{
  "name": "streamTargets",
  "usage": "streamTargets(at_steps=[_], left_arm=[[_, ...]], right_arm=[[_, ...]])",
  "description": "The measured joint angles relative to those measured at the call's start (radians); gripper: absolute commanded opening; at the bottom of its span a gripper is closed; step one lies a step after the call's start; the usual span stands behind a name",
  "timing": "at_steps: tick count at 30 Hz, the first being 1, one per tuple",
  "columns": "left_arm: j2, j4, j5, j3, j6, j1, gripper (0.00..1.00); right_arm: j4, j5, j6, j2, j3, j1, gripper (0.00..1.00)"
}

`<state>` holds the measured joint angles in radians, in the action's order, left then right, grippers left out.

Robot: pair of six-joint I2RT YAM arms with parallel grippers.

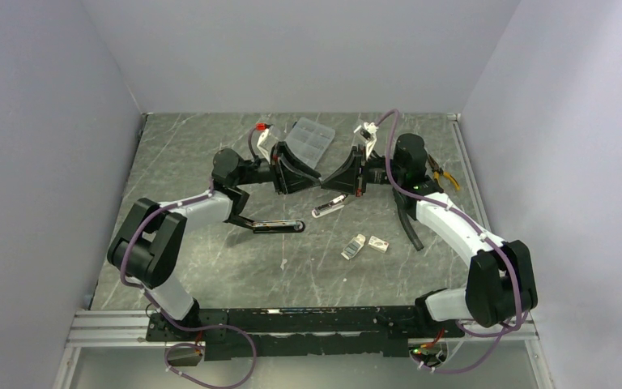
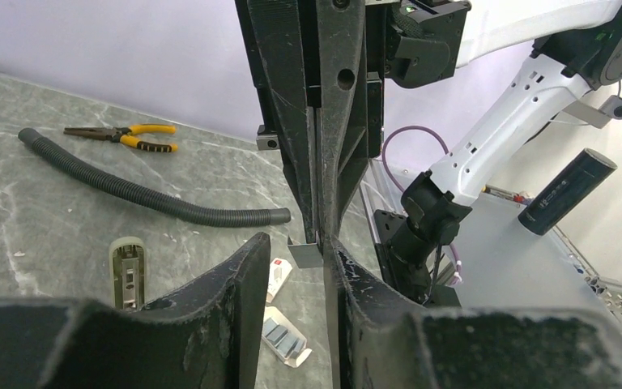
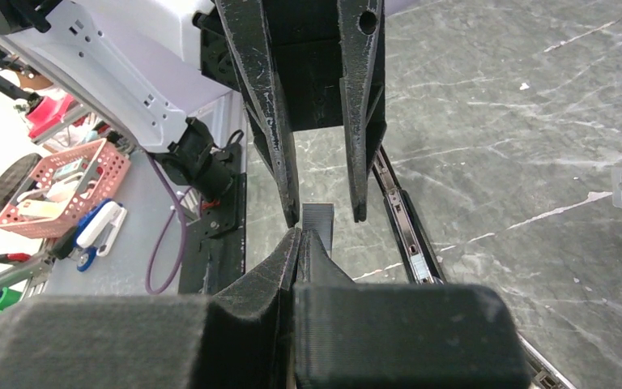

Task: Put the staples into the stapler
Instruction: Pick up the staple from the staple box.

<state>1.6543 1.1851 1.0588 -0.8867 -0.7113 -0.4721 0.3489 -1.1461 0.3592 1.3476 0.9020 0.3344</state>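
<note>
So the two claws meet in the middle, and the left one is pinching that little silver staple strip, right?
Not quite. The claws do meet in the middle, but it is the right claw that is pinching the staple strip. The left claw stands open. The left wrist view shows this.

White-shelled, black-jointed left arm (image 1: 198,203) and right arm (image 1: 453,227) are shown, strung with thin purple cables (image 2: 409,130) and tipped with tapered, scuffed black fingers (image 2: 219,324).
</note>
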Motion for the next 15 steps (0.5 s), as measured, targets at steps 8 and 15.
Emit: streamTargets(at_steps=[8, 15], left_arm=[[0.012, 0.004, 0.002, -0.008, -0.010, -0.005, 0.27], [0.014, 0.005, 0.003, -0.011, -0.013, -0.008, 0.27]], right_arm=[[-0.007, 0.000, -0.005, 0.002, 0.000, -0.002, 0.00], [-0.008, -0.003, -0.010, 0.002, 0.000, -0.004, 0.00]])
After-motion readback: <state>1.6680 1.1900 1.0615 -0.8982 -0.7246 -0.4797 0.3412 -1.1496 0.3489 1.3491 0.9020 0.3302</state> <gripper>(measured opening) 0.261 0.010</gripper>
